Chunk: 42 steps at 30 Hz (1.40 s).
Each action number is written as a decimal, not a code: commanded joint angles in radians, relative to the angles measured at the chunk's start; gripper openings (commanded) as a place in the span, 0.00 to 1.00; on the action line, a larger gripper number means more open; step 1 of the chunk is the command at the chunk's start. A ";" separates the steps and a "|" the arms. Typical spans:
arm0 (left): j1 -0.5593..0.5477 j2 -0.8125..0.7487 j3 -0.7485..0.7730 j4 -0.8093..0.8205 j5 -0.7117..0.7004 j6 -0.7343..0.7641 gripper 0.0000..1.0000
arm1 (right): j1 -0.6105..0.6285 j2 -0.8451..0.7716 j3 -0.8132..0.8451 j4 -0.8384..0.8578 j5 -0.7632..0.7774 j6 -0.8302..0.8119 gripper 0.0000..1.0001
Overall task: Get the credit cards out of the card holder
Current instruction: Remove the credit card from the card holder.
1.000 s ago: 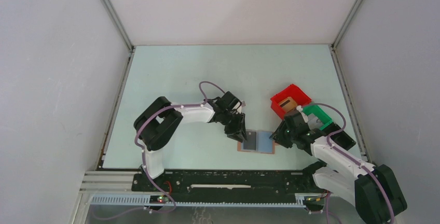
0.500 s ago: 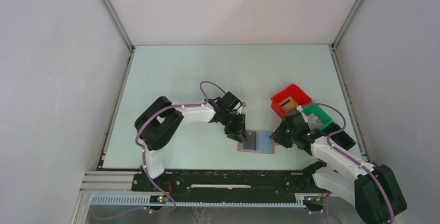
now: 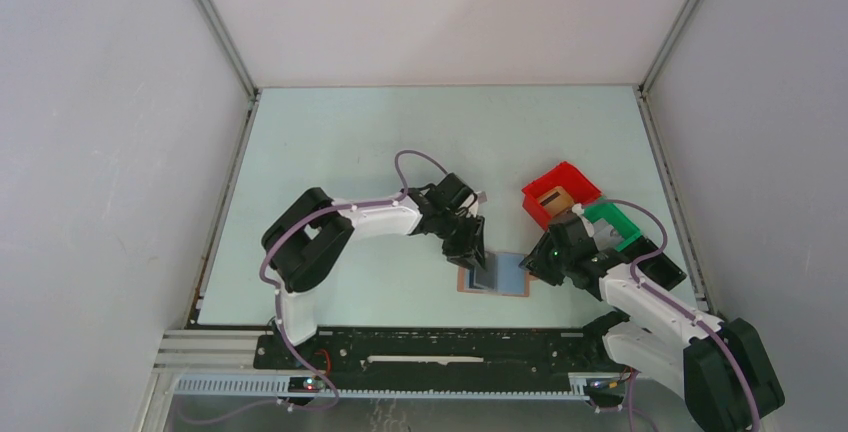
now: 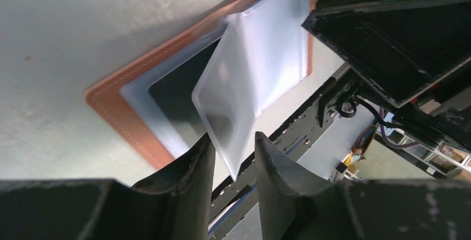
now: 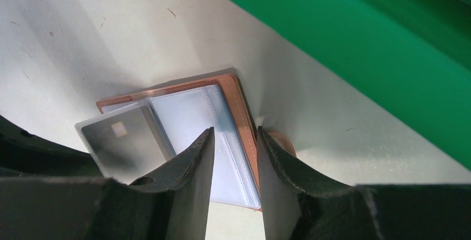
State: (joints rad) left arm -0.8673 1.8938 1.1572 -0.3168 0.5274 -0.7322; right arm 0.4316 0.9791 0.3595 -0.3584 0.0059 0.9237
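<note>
The left end effector (image 3: pixel 474 255) has shifted right onto the card holder (image 3: pixel 512 278) and tilted a clear leaf (image 5: pixel 119 137) up

Top view: left gripper (image 3: pixel 474 252) covers part of card holder (image 3: pixel 497 275); red bin (image 3: pixel 560 192) contents too small to tell. Left wrist: tilted clear leaf (image 4: pixel 244 90) blurred, lower corner lost between fingers (image 4: pixel 183 184), contact unclear. Right wrist: green bin (image 5: pixel 361 34) cropped.

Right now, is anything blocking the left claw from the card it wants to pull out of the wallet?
A clear leaf partly does. The left gripper has that leaf tilted up at its fingers, with the grey card still flat in the open wallet. The right gripper rests at the wallet's opposite edge, not in the path.
</note>
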 commanded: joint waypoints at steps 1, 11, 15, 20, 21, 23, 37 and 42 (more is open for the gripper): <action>-0.026 -0.012 0.071 0.008 0.023 0.028 0.37 | -0.004 0.012 -0.040 -0.010 0.005 0.022 0.43; -0.077 0.042 0.150 0.089 0.108 -0.007 0.37 | -0.004 -0.011 -0.050 -0.021 0.005 0.030 0.43; -0.101 0.082 0.192 0.123 0.144 -0.022 0.37 | -0.005 -0.036 -0.053 -0.037 0.005 0.035 0.43; -0.098 0.070 0.178 0.185 0.179 -0.053 0.37 | -0.017 -0.083 -0.047 -0.080 0.005 0.035 0.43; -0.091 0.048 0.164 0.195 0.170 -0.053 0.37 | -0.018 -0.102 -0.043 -0.096 0.004 0.034 0.43; -0.066 -0.002 0.114 0.237 0.151 -0.064 0.37 | -0.022 -0.149 -0.035 -0.130 0.014 0.035 0.43; 0.001 -0.016 -0.072 0.340 0.135 -0.162 0.36 | 0.067 -0.153 0.061 -0.049 -0.034 -0.007 0.43; 0.000 0.015 -0.058 0.348 0.149 -0.163 0.37 | 0.082 -0.055 0.061 0.018 -0.061 -0.009 0.43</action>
State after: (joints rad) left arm -0.8665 1.8854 1.0954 -0.0208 0.6437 -0.8776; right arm 0.5037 0.8783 0.3901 -0.4168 -0.0338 0.9314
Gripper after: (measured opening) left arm 0.365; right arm 0.431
